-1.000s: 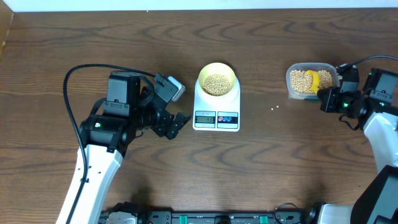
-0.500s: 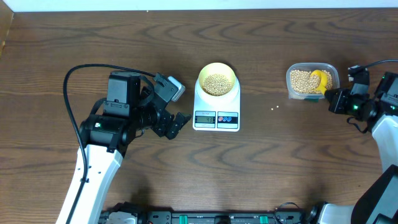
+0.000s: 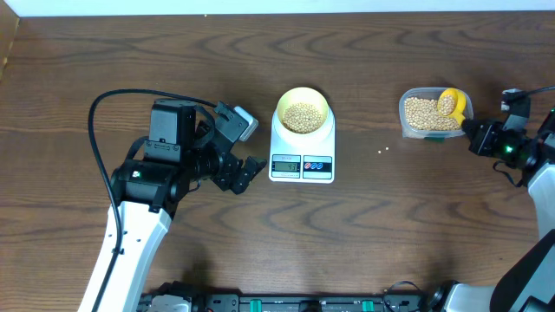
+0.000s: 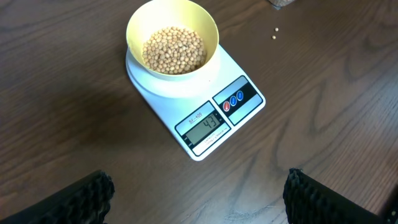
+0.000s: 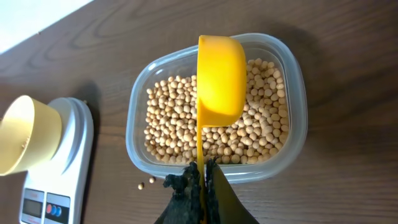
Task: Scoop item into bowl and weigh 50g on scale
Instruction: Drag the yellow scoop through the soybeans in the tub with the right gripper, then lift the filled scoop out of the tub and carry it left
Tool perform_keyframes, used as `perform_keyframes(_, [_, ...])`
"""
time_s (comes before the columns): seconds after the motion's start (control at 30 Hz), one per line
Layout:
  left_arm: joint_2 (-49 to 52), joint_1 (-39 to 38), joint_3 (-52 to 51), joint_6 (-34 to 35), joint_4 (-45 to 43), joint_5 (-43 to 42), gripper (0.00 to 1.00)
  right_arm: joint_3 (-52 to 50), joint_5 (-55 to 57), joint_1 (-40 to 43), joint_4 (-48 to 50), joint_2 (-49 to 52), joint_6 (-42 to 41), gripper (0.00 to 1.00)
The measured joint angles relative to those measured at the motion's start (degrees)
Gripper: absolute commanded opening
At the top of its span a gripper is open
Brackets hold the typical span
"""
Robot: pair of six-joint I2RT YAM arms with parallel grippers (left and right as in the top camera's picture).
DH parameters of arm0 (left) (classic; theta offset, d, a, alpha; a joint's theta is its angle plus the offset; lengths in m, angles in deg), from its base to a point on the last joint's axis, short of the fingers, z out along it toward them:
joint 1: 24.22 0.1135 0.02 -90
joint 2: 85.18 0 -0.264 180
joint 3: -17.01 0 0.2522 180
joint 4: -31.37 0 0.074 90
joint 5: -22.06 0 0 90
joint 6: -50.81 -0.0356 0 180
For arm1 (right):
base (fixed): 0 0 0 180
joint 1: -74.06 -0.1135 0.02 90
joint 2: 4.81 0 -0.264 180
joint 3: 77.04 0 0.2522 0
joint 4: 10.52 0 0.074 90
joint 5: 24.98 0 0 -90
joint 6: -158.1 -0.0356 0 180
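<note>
Yellow scoop [image 5: 221, 78]: a second ago it lay low among the beans [image 5: 171, 121] in the middle of the tub [image 5: 297, 118]. Now it sits up by the tub's far right corner, and the right wrist view shows it turned on edge.
Right gripper [image 5: 202, 173]: its fingers are pressed together on the scoop's thin handle. The arm has drawn back to the right, pulling the scoop through the beans.
Scoop load: the overhead view shows tan inside the cup, which suggests a fresh pickup. The wrist view shows only the cup's outside, so how much it holds cannot be told.
Bowl [image 4: 172, 12]: pale yellow, it stands on the platform of the scale [image 4: 180, 102] with a bed of beans inside, the same as a second ago.
Scale: it is mid-table, left of the tub, and its display [image 4: 204, 123] reads 43, short of the target.
Left gripper [image 4: 198, 180]: spread wide and holding nothing, it has stayed parked just near-left of the scale.
Stray beans [image 3: 382, 150]: two lie on the table [image 3: 173, 52] between the scale and the tub.
Meaning: this looks like a top-up pass. Only a little more is needed, so a full scoop tipped in at once would likely overshoot, and a slow trickle suits better.
</note>
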State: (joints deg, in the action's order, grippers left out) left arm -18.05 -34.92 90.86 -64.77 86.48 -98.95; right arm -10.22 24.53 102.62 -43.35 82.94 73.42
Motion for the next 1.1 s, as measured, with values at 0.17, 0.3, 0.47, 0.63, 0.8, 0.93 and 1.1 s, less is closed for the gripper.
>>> perform_keyframes(0.17, [0.0, 0.0, 0.0, 0.0, 0.0, 0.0, 0.89, 0.0, -0.7, 0.1, 0.1, 0.0, -3.0, 0.01])
perform_keyframes(0.3, [0.0, 0.0, 0.0, 0.0, 0.0, 0.0, 0.89, 0.0, -2.4, 0.1, 0.1, 0.0, -4.4, 0.01])
perform_keyframes(0.47, [0.0, 0.0, 0.0, 0.0, 0.0, 0.0, 0.89, 0.0, -5.7, 0.1, 0.2, 0.0, -5.0, 0.01])
perform_keyframes(0.63, [0.0, 0.0, 0.0, 0.0, 0.0, 0.0, 0.89, 0.0, -9.4, 0.1, 0.3, 0.0, -5.4, 0.01])
perform_keyframes(0.8, [0.0, 0.0, 0.0, 0.0, 0.0, 0.0, 0.89, 0.0, -10.9, 0.0, 0.3, 0.0, -7.1, 0.01])
perform_keyframes(0.93, [0.0, 0.0, 0.0, 0.0, 0.0, 0.0, 0.89, 0.0, -11.5, -1.1, 0.3, 0.0, -7.8, 0.01])
perform_keyframes(1.1, [0.0, 0.0, 0.0, 0.0, 0.0, 0.0, 0.89, 0.0, -12.1, -4.0, 0.5, 0.0, -8.3, 0.01])
